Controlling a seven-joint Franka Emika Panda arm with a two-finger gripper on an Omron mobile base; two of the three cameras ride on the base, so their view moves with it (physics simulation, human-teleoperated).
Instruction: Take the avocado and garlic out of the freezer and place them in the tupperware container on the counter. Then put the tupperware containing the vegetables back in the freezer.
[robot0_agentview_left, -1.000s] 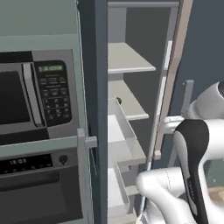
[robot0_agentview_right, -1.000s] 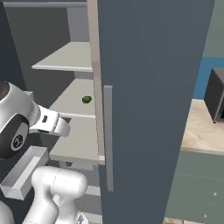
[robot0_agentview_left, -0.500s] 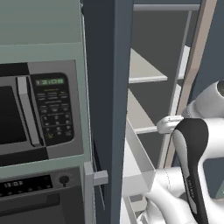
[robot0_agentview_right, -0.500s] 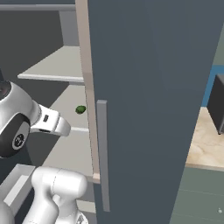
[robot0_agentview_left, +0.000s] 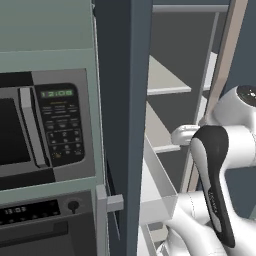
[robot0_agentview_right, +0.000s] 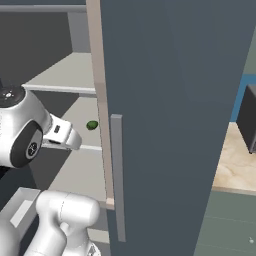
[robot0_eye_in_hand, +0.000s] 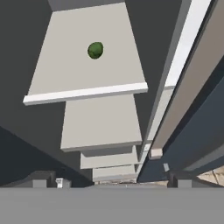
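My fingers stand spread wide and hold nothing; only their dark tips show at the bottom of the hand view. Straight ahead of them, well apart, the avocado sits on a pale shelf inside the open freezer, around the middle of the shelf's depth and about midway across. It looks roundish, with no clear long axis. I cannot spot the garlic. The microwave shows green display digits, too small to read.
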